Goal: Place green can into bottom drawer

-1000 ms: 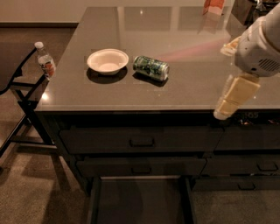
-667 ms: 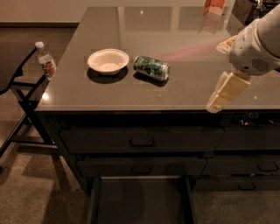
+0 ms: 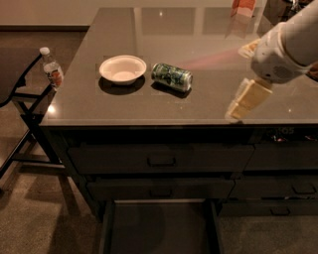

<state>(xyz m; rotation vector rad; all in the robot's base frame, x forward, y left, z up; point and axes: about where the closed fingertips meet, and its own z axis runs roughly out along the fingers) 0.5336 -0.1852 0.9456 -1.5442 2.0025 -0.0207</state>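
The green can (image 3: 172, 77) lies on its side on the grey countertop (image 3: 198, 34), just right of a white bowl (image 3: 122, 69). My gripper (image 3: 238, 82) hangs over the counter's right part, some way right of the can and not touching it. Its cream fingers (image 3: 247, 99) stand apart, open and empty. The bottom drawer (image 3: 159, 225) is pulled out below the counter's front, with a dark bare floor.
Two shut drawer fronts with small handles (image 3: 161, 161) sit above the open drawer, with more drawers to the right (image 3: 290, 188). A clear water bottle (image 3: 51, 68) stands on a black frame left of the counter. An orange item (image 3: 243, 7) is at the far edge.
My gripper has moved left over the counter, closer to the can. The can, bowl and drawer have not moved.
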